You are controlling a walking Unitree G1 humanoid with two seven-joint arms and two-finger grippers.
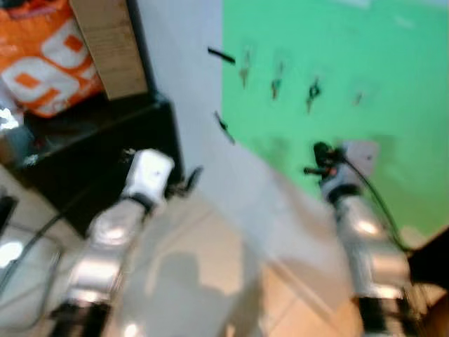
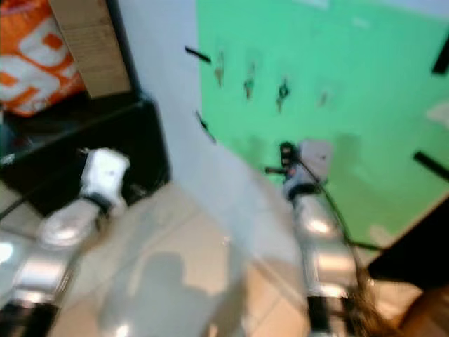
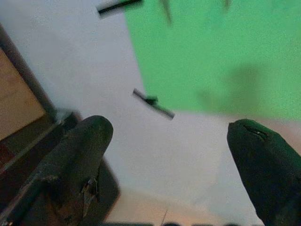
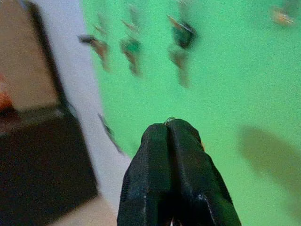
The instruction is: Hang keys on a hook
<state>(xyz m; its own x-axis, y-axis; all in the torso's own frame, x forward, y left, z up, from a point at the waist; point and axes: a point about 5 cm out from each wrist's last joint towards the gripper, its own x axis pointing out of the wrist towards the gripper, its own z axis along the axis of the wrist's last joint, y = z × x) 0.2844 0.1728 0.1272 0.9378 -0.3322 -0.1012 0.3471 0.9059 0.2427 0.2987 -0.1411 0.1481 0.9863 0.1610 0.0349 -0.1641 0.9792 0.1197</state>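
Nearest the viewer, two silver arms reach forward over a pale tiled floor. The left gripper, held low at the left beside a black cabinet, has its fingers spread wide and released, grasping nothing; it appears to be moving. The right gripper, raised further right toward the wall, has its fingers pressed together and clenched; a small glint at their tips may be part of the keys, but blur prevents confirmation, so the position of the keys to be hung cannot be told with certainty. The raised pose is judged to bring the right gripper to a point below the hooks. Beyond it, a green panel on the white wall carries a row of hooks; three sets of hanging keys can be counted, with a fourth small item to the right, too blurred to identify. Farthest left, on the cabinet, stand one orange bag and one cardboard box.
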